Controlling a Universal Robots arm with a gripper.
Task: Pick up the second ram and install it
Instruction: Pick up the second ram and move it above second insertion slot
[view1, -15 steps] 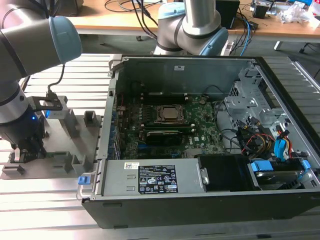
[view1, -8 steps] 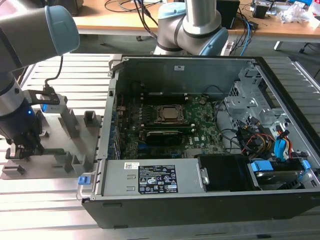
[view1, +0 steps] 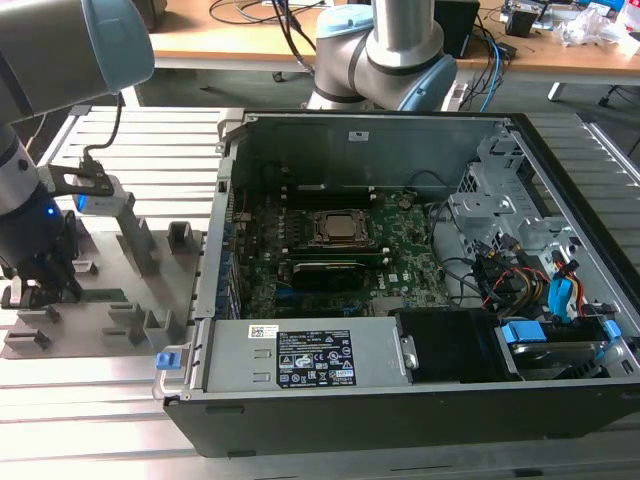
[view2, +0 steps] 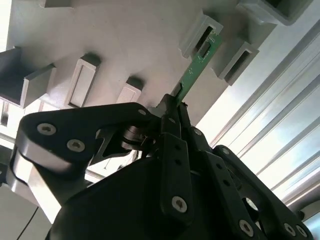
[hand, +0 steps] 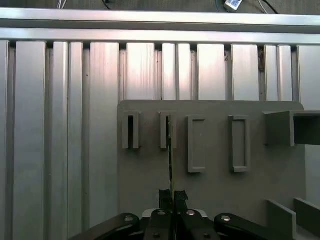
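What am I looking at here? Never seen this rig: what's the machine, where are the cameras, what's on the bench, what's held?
The machine is a single robot arm ending in a two-fingered hand. The exterior view comes from a camera off the arm that takes in the whole bench. Both wrist views come from cameras riding on the arm, looking along the hand.

On the slatted metal bench lie a grey holder plate with raised slots and an open computer case, its green motherboard exposed.

The hand is closed on one end of the second ram, a thin green memory stick. The stick's far end is just above a slot of the holder plate, at the exterior view's left, outside the case.
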